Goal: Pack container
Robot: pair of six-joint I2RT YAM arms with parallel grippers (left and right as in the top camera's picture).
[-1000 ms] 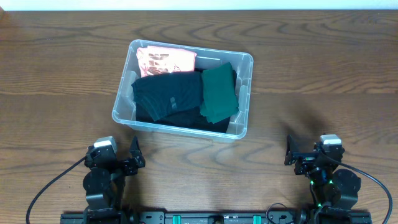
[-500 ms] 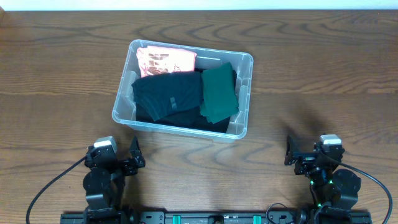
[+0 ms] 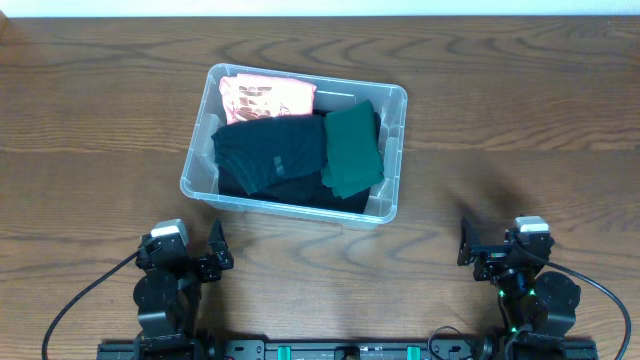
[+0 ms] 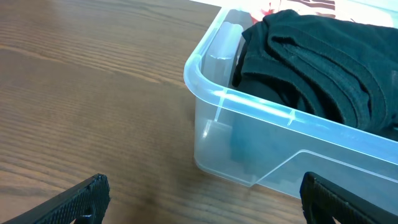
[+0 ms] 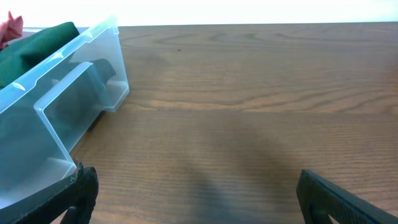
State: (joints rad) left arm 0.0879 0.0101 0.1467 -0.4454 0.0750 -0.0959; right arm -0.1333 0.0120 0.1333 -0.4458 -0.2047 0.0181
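The clear plastic container (image 3: pixel 393 100) stands on the wooden table at centre-left. It holds a folded pink cloth (image 3: pixel 266 97) at the back, a black garment (image 3: pixel 270 152) in the middle and a dark green cloth (image 3: pixel 352 148) on the right. My left gripper (image 3: pixel 216 246) rests open and empty near the front edge, below the container's front left corner (image 4: pixel 199 62). My right gripper (image 3: pixel 464 241) rests open and empty at the front right, with the container's right end (image 5: pixel 62 106) to its left.
The wooden table top (image 3: pixel 520 110) stretches bare to the right and left of the container. A black rail (image 3: pixel 340 350) runs along the front edge between the two arm bases.
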